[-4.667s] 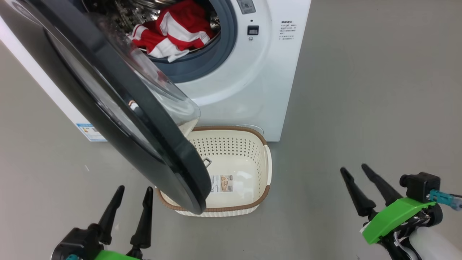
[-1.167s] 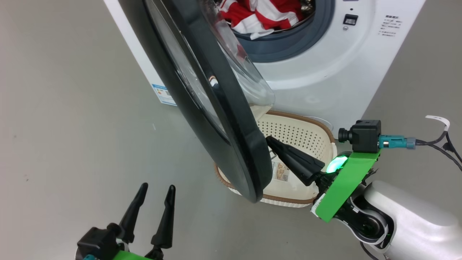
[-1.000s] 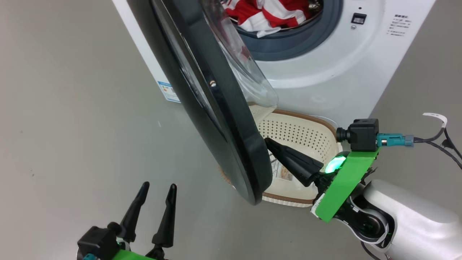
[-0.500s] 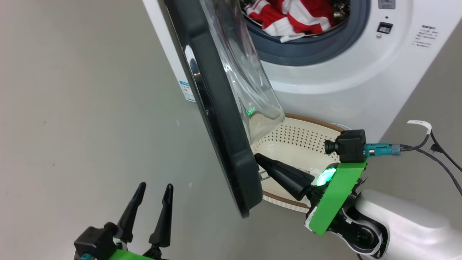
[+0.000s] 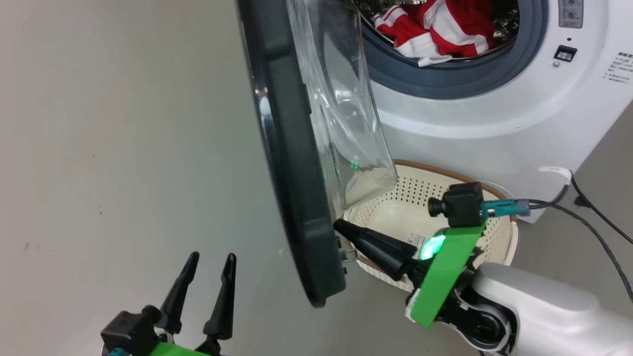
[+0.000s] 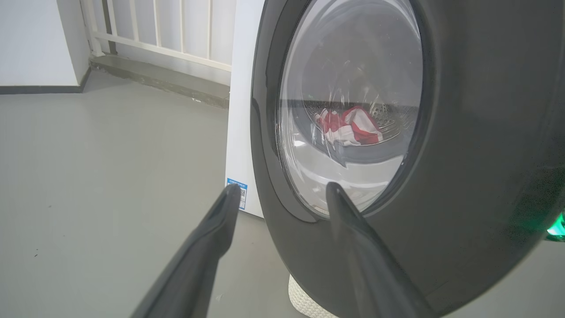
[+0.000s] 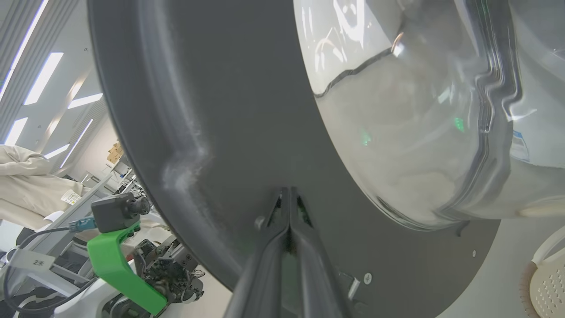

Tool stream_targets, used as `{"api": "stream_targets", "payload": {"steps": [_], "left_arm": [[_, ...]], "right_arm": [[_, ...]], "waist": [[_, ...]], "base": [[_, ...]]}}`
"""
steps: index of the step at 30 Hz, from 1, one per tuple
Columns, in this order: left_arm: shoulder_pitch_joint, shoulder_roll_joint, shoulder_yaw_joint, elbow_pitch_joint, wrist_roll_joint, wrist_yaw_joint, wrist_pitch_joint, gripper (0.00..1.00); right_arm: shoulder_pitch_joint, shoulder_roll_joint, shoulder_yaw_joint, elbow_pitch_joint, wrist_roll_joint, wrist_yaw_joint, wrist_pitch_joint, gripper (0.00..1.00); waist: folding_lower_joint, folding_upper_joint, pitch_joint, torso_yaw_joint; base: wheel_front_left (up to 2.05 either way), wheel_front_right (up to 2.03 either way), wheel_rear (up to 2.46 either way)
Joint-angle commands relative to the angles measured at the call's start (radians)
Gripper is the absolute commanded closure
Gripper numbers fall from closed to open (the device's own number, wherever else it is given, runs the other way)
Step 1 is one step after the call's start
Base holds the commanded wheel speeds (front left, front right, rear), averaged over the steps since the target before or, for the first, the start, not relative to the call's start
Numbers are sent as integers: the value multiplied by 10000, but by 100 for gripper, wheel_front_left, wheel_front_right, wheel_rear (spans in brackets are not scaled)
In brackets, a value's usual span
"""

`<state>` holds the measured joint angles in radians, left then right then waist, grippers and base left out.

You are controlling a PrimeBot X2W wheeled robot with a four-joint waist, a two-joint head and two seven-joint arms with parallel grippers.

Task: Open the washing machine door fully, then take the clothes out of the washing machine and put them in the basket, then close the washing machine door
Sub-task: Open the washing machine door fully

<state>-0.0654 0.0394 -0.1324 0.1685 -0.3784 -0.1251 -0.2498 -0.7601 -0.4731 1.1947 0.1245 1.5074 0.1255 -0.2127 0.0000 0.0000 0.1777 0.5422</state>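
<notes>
At the tips of the right gripper, whose two dark fingers are pressed together with nothing between them, stands the inner face of the washing machine door. The tips meet the black rim low down, close by a small metal latch. They seem to touch the rim, though the right wrist view is too close to be sure. Just above this gripper bulges the door's clear glass window. The door stands swung out from the machine, nearly edge-on to the head camera.

Under and just behind the right gripper, the basket sits on the floor. On the door's outer side, the left gripper hangs with its fingers spread wide, holding nothing, near the rim but apart from it.

Beyond the basket rises the washing machine. Farthest off, in its drum, lie the clothes, red and white, well apart from both grippers.
</notes>
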Motion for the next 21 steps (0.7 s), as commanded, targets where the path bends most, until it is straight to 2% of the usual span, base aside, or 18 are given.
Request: {"api": "stream_targets", "payload": {"steps": [1, 21], "left_arm": [[-124, 109, 372, -228, -57, -56, -120, 0], [-209, 108, 543, -401, -219, 45, -120, 0]], "right_arm": [[-138, 239, 18, -210, 103, 52, -110, 100], [-886, 1221, 574, 154, 245, 52, 72, 100]], "waist": [[0, 0, 38, 20], [0, 0, 282, 106]], "base": [[0, 0, 0], [0, 0, 0]]}}
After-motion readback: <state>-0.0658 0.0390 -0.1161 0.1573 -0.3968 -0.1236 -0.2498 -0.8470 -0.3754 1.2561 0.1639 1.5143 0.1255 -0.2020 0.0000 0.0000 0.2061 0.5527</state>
